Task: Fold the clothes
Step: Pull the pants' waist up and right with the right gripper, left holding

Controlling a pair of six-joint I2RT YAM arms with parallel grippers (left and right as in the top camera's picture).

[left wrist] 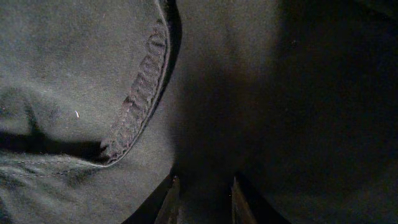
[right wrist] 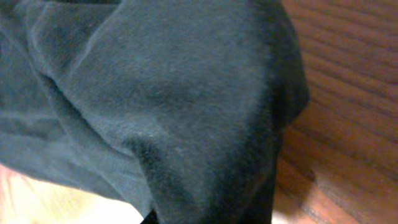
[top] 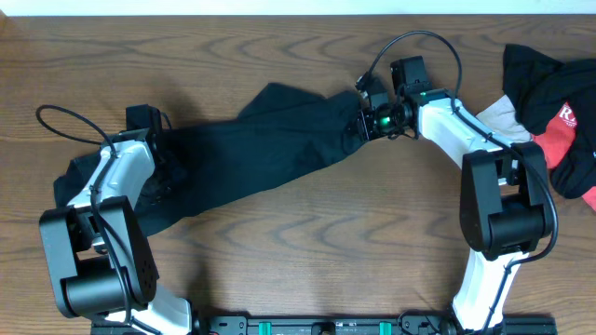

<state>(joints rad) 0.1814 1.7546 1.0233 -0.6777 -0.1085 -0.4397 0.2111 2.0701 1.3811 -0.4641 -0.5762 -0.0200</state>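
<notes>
The clothes (top: pixel 270 140), a long all-black garment, lie stretched slantwise across the wooden table (top: pixel 326 233). My left gripper (top: pixel 156 158) is at their left end. In the left wrist view black cloth (left wrist: pixel 249 93) with a ribbed seam (left wrist: pixel 140 93) fills the frame, and the two fingertips (left wrist: pixel 170 205) stand apart with cloth between them, so that gripper (left wrist: pixel 205 202) is part open. My right gripper (top: pixel 361 123) is at the garment's right tip. There the bunched fabric (right wrist: pixel 155 93) hides the jaws, which are shut on it above the wood (right wrist: pixel 348 124).
A black-and-red garment with white lettering (top: pixel 559 112) lies at the right edge, with a small pale cloth (top: pixel 498 116) beside it, behind the right arm. The arms' base rail (top: pixel 317 326) runs along the front edge.
</notes>
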